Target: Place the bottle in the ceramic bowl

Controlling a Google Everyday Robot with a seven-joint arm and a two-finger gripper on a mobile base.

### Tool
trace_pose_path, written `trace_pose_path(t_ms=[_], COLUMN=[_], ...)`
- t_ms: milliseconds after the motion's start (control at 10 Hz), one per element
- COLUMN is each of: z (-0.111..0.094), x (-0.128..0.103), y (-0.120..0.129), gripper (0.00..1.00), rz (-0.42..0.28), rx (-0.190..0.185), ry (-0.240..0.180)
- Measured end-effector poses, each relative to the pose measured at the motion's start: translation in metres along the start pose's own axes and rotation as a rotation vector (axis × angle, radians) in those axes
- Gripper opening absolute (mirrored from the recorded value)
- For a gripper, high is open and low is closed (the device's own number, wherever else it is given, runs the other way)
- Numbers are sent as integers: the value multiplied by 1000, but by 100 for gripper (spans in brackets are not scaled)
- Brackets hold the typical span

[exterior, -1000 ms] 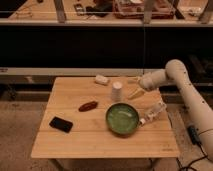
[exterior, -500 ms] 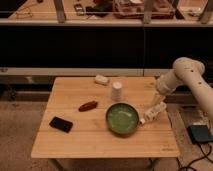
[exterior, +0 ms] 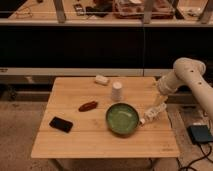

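The green ceramic bowl [exterior: 122,118] sits on the wooden table [exterior: 75,142], right of centre. The slim pale bottle [exterior: 151,115] lies tilted just right of the bowl, with its lower end by the bowl's right rim. My gripper [exterior: 159,104] hangs from the white arm [exterior: 186,72] at the right and sits at the bottle's upper right end. I cannot tell whether it holds the bottle. The bowl looks empty.
A white upturned cup [exterior: 116,91] stands behind the bowl. A whitish block [exterior: 101,79] lies near the far edge. A reddish-brown item [exterior: 88,106] and a black flat device [exterior: 61,124] lie to the left. A dark pad [exterior: 200,134] is on the floor at the right.
The arm's elbow has swung to the right and the forearm has drawn back toward the table's right edge. The bottle stays beside the bowl's right rim.
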Motion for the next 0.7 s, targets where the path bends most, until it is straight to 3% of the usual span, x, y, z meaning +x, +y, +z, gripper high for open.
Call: trace_pose_path(t_ms=[200,400,700], z=[14,26,28], x=[22,36,36], y=[-1,7,7], gripper=[67,67,67], rz=[-75,-118,-132], rx=[46,47,45], ry=[35,49,52])
